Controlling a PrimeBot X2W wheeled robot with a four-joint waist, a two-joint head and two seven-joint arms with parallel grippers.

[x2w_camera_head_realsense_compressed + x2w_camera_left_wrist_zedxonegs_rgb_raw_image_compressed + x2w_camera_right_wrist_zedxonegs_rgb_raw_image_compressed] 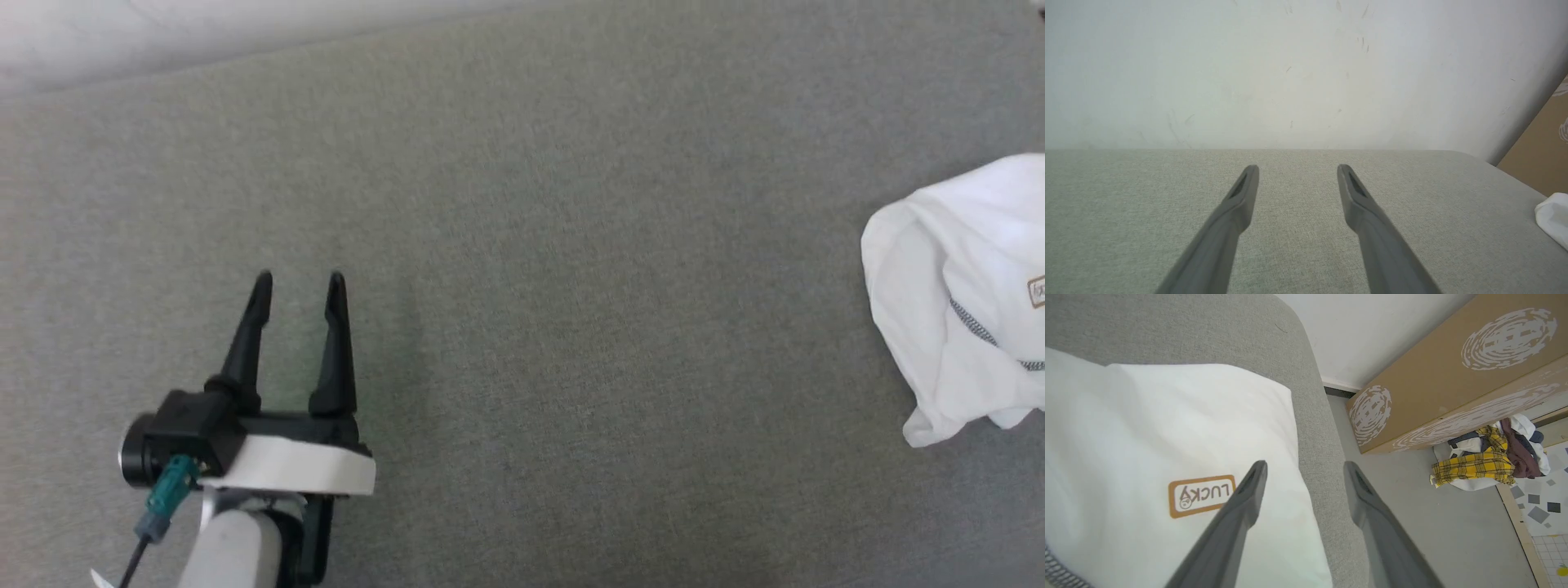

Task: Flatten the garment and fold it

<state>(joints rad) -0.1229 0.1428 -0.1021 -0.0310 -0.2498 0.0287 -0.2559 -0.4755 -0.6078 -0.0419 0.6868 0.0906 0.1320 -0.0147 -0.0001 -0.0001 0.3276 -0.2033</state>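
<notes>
Head view first: the left gripper (300, 284) sits lower left over the grey fabric surface (571, 245), fingers spread wide with nothing in them. The garment (955, 302) is bunched at the right edge, well apart from it. The left wrist view adds the white wall (1290, 73) up top, with just a corner of the shirt at the right edge. The right wrist view gets you the right gripper (1305, 467), fingers apart and holding nothing, one of them crossing the end of the LUCKY patch (1201, 496). There's also a cardboard box (1433, 375) and a pile of clothes (1486, 461) on the right.
</notes>
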